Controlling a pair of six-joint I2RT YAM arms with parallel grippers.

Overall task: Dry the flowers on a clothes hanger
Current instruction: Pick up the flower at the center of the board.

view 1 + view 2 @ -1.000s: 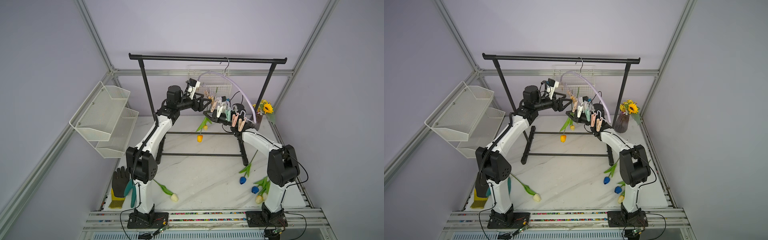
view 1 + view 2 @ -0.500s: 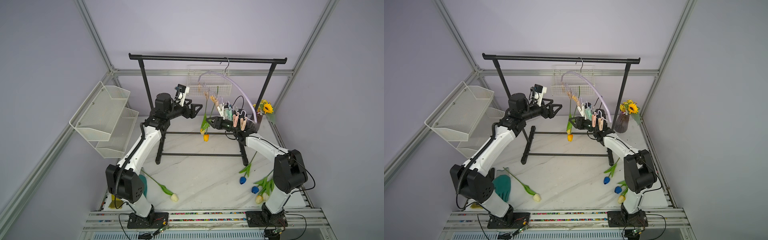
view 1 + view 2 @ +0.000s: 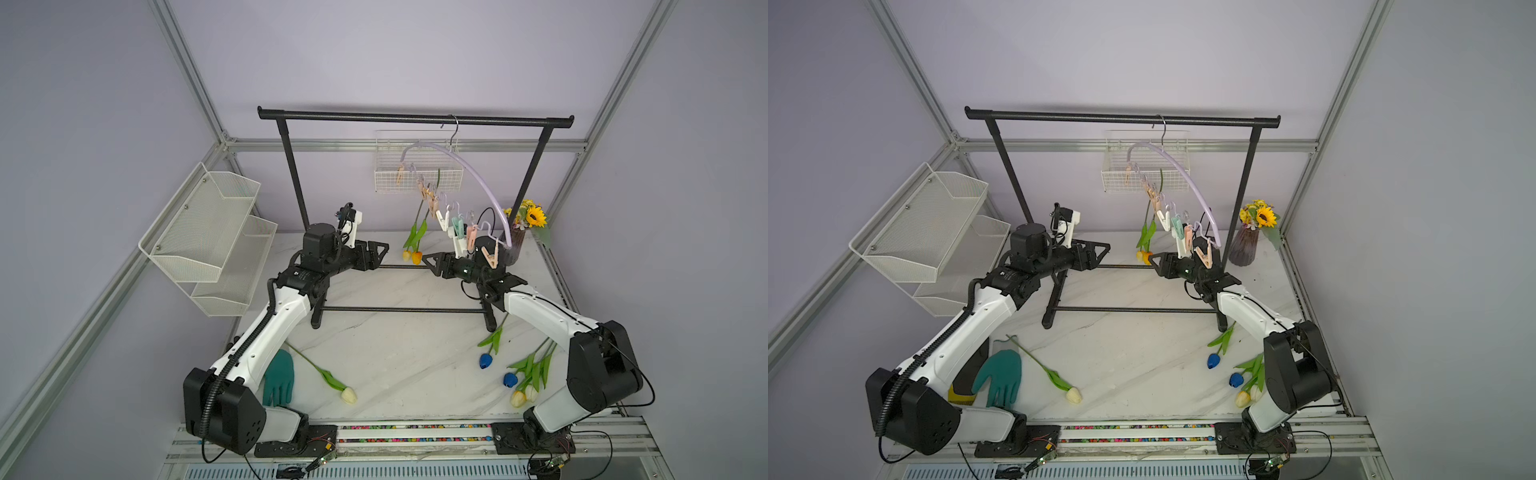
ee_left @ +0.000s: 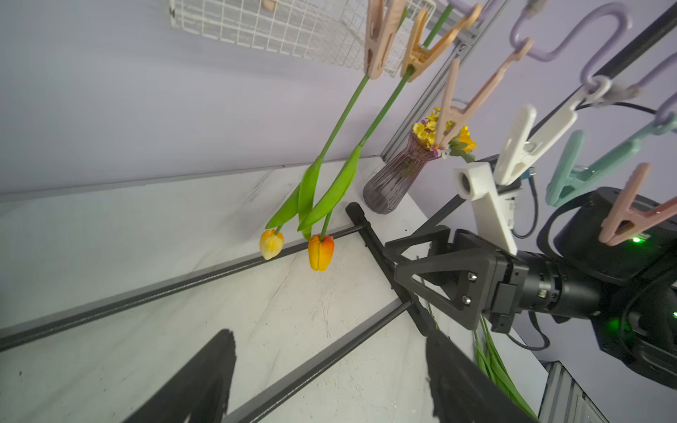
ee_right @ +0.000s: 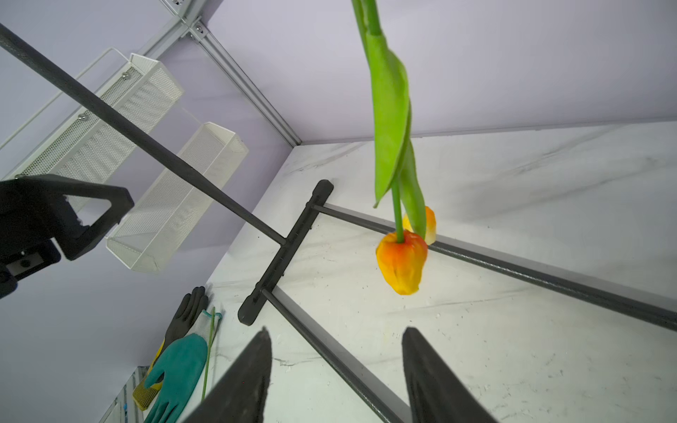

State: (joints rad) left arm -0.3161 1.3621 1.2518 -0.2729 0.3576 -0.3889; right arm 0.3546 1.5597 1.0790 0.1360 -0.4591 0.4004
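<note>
Two of the flowers (image 3: 417, 257) hang pinned head-down on the clothes hanger (image 3: 432, 144) at 12 o'clock, the left end effector (image 3: 383, 251) and right end effector (image 3: 430, 261) both open, empty, flanking them — next, likely, a stem-grasp on a tulip (image 3: 348, 395) lying on the counter (image 3: 395, 332) at 7 or 4 o'clock.

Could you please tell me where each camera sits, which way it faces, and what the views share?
Top views: high in front, looking down on rack, hanger, table; both arms, left pincer, right pincer show.
Left wrist: on the left arm, facing orange tulip and vase; own fingers and right pincer show.
Right wrist: on the right arm, facing that tulip and baskets; own fingers and left pincer show.
Shared: every view shows the orange tulip.
</note>
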